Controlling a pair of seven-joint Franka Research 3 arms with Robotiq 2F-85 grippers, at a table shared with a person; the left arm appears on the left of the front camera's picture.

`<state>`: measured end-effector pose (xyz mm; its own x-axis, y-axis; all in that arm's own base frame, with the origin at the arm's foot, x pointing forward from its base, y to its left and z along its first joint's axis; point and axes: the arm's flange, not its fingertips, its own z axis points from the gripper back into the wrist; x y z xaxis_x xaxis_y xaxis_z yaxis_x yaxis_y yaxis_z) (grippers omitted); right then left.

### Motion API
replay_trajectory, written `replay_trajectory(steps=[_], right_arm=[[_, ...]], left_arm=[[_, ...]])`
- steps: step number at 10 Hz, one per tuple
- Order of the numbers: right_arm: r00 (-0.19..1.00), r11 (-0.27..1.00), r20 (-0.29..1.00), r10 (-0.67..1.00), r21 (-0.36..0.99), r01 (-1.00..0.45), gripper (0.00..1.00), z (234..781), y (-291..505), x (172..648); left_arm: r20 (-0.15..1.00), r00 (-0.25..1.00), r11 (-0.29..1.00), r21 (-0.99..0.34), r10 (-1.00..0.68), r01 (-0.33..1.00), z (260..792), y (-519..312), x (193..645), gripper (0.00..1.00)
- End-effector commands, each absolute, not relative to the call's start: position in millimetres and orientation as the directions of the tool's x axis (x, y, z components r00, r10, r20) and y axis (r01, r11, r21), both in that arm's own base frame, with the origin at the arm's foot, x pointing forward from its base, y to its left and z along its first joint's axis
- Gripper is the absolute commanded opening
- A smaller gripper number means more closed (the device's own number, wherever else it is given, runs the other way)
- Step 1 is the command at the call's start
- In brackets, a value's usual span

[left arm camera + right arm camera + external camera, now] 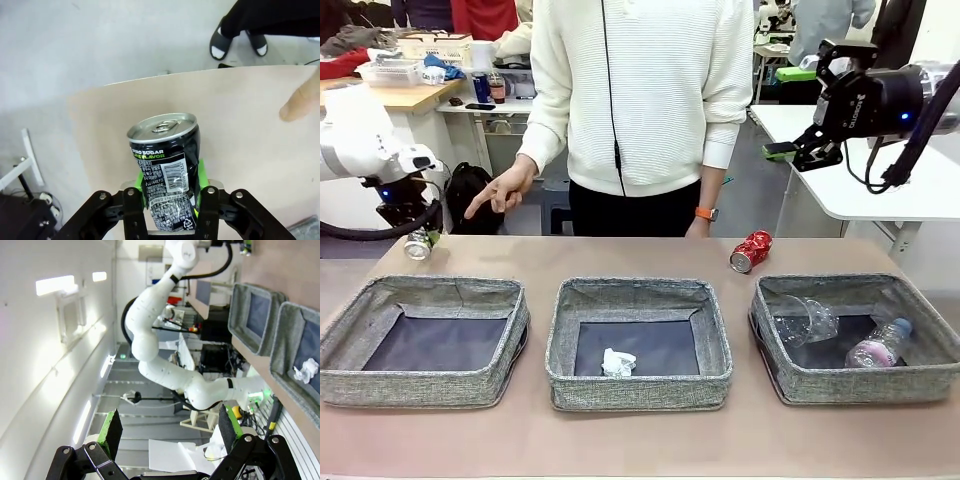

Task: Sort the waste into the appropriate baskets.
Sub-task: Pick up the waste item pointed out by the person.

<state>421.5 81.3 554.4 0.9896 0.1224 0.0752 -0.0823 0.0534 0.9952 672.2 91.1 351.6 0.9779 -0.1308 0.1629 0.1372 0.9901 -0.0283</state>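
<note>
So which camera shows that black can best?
The left wrist view: the dark can sits close up between the left gripper's green pads, label readable. The front view shows the can small, at the table's far left; the right wrist view, too far to tell.

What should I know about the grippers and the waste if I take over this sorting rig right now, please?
Left gripper: shut on the dark can, at the far left corner of the table, behind the left basket.
Right gripper: open, raised, holding nothing.
Done: paper ball in the middle basket; clear cup and bottle in the right basket.
Left: bin the dark can, then the crushed red can, which lies on the table behind the right basket.
</note>
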Motion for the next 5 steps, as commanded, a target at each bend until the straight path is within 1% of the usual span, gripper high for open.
replay_trajectory(steps=[1, 2, 3, 4, 5], right_arm=[[0.987, 0.045, 0.094, 0.133, 0.994, -0.101, 1.0, 553.5, 82.6, 419.6], [0.987, 0.045, 0.094, 0.133, 0.994, -0.101, 1.0, 553.5, 82.6, 419.6], [0.987, 0.045, 0.094, 0.133, 0.994, -0.101, 1.0, 553.5, 82.6, 419.6], [0.987, 0.045, 0.094, 0.133, 0.994, -0.101, 1.0, 553.5, 82.6, 419.6], [0.987, 0.045, 0.094, 0.133, 0.994, -0.101, 1.0, 553.5, 82.6, 419.6]], left_arm=[[0.151, 0.985, 0.992, -0.076, -0.087, 0.099, 388.2, 98.9, 653.9, 0.24], [0.128, 0.989, 0.99, -0.111, -0.075, 0.09, 419.1, 102.3, 643.7, 0.24], [0.107, 0.993, 0.984, -0.163, -0.053, 0.07, 463.0, 104.3, 626.9, 0.24], [0.075, 0.995, 0.976, -0.201, -0.071, 0.085, 500.9, 97.9, 606.3, 0.24], [0.018, 0.988, 0.959, -0.237, -0.155, 0.155, 531.4, 82.9, 579.9, 0.24]])
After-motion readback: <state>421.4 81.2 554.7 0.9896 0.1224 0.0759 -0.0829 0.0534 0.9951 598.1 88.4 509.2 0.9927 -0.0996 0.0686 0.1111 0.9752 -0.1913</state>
